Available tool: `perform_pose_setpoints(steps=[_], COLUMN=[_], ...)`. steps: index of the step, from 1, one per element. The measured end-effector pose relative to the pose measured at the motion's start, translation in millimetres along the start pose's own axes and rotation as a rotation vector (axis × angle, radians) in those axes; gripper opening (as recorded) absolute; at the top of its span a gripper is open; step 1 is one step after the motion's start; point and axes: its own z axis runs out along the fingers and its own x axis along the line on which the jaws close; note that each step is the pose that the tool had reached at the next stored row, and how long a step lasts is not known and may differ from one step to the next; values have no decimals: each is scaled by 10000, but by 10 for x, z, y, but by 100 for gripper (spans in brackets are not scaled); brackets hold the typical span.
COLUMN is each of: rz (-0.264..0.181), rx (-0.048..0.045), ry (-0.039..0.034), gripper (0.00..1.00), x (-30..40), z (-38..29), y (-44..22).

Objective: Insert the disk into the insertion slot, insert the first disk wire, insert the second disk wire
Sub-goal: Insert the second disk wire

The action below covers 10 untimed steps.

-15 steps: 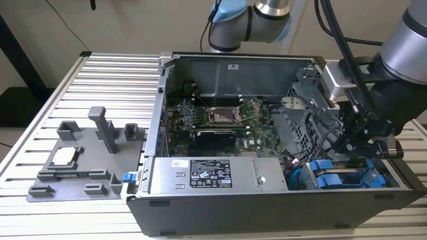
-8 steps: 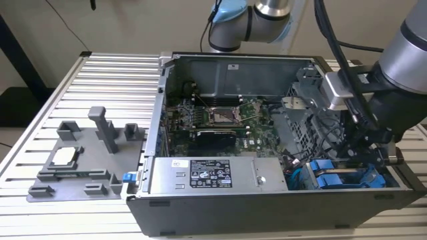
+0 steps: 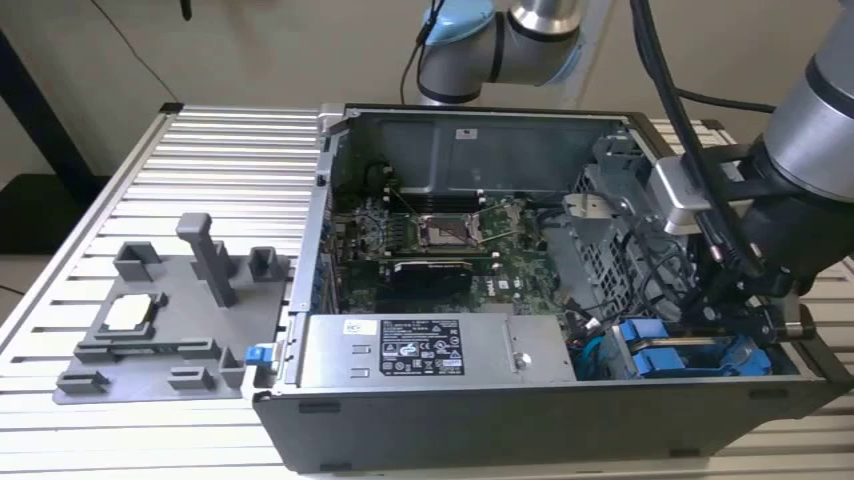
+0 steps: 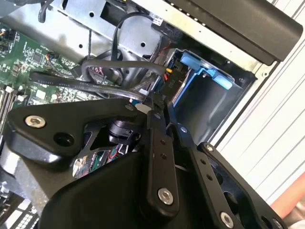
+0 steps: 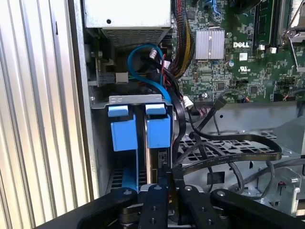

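Disk (image 5: pixel 157 131) is seated in the slot (image 5: pixel 138 100); a wire (image 5: pixel 167 168) is pinched by the claw (image 5: pixel 167 183) at its rear.

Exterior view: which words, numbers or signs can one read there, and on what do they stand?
None can be read.
Black label on the power supply: print too small.
White sticker on the case wall: too small.

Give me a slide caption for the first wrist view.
Gripper poised at the rear edge of a blue-framed disk seated in the drive cage, black cables alongside.
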Motion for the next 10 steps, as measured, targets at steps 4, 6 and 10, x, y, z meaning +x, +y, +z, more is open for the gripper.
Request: perform_pose_setpoints(steps=[4, 6, 10], rz=[-7, -6, -12], rx=[68, 79, 121], ry=[-12, -15, -15], gripper=[16, 16, 16], x=[12, 18, 24], z=[19, 27, 54], y=[-2, -2, 1])
